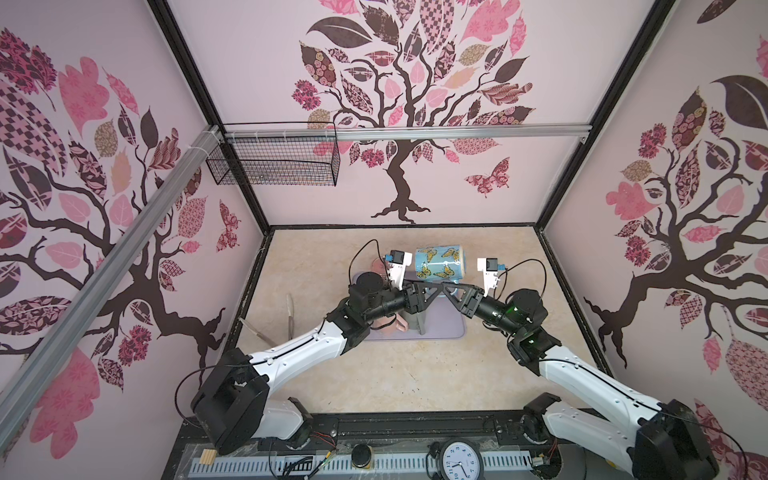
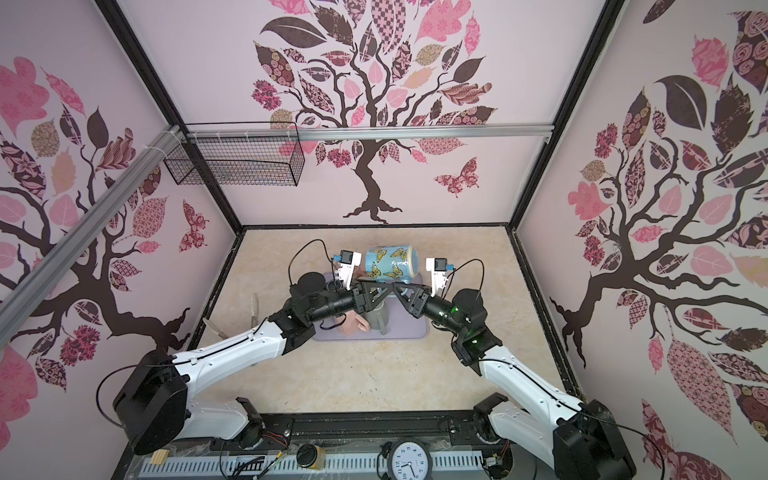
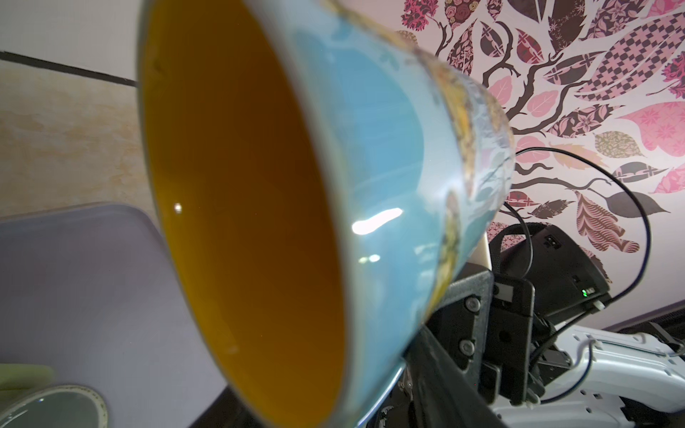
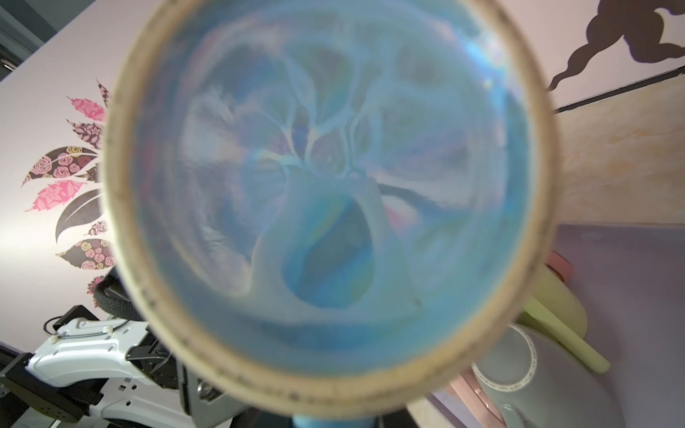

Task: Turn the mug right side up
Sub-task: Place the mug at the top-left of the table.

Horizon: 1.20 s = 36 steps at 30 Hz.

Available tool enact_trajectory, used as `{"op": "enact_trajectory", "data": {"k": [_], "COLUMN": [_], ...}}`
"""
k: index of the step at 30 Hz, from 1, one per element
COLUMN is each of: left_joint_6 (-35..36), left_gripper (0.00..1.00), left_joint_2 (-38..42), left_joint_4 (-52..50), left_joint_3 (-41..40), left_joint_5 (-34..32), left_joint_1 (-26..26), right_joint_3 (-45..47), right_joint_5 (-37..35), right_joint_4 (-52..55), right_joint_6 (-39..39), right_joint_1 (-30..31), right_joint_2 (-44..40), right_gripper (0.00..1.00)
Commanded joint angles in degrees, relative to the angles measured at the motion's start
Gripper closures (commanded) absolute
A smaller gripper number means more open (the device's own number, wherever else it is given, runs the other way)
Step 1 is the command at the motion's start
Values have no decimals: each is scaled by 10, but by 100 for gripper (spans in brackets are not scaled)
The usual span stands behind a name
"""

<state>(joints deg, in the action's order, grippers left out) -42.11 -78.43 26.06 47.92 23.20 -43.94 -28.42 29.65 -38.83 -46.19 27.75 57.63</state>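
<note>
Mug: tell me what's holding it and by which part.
The right gripper holds the mug sideways in the air, apparently by its handle underneath; whether the left gripper grips cannot be told.

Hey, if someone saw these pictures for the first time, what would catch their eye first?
First, the blue butterfly mug, up in the air on its side above the lilac mat in the middle of the table. Its orange inside fills the left wrist view. After that, the big tree decal spread across the back wall.
</note>
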Motion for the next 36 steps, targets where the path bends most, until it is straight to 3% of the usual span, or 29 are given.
{"op": "enact_trajectory", "data": {"k": [1, 6, 17, 31, 36], "left_joint_6": [31, 38, 46, 45, 61], "left_gripper": [39, 39, 61, 71, 79], "left_joint_2": [20, 25, 35, 19, 23], "left_joint_4": [2, -7, 18, 46, 31], "left_joint_3": [30, 27, 19, 25, 28], "left_joint_5": [14, -5, -2, 38, 36], "left_joint_1": [-13, -13, -13, -13, -13], "right_joint_3": [-13, -11, -11, -28, -36], "right_joint_5": [21, 25, 31, 46, 38], "right_joint_4": [-36, -55, -63, -57, -28], "right_joint_6": [20, -3, -13, -4, 17], "right_joint_1": [11, 11, 11, 11, 10], "right_joint_2": [-4, -12, -5, 38, 44], "right_gripper": [100, 100, 100, 100, 100]}}
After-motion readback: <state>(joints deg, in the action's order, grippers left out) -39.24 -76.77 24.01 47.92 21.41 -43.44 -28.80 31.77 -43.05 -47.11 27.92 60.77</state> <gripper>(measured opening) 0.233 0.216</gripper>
